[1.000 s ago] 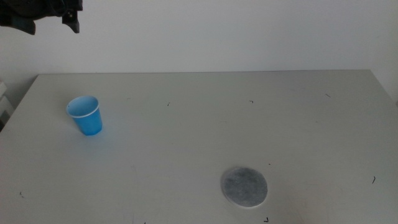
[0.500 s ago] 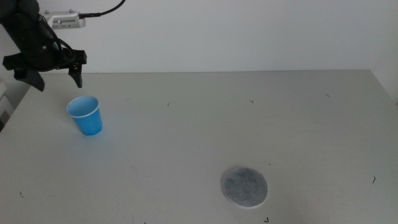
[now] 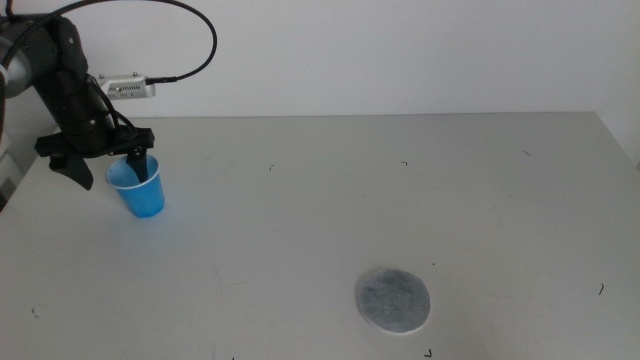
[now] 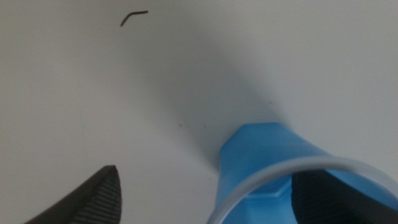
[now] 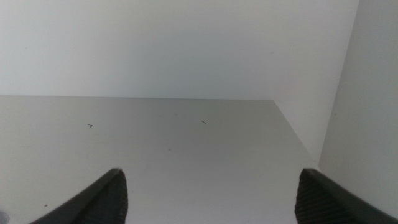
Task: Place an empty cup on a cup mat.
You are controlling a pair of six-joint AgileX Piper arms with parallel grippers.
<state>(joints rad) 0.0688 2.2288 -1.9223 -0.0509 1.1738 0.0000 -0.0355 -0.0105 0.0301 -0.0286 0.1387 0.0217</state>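
My left gripper (image 3: 105, 165) spread wide at far left of table (image 3: 330, 210), one jaw inside upright cup (image 3: 137, 186), other outside its rim. Cup mat (image 3: 393, 300) front centre-right, well apart. My right gripper (image 5: 211, 196) spread, waiting off to the right.

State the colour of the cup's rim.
White: a thin white rim on the bright blue cup, clearest in the left wrist view.
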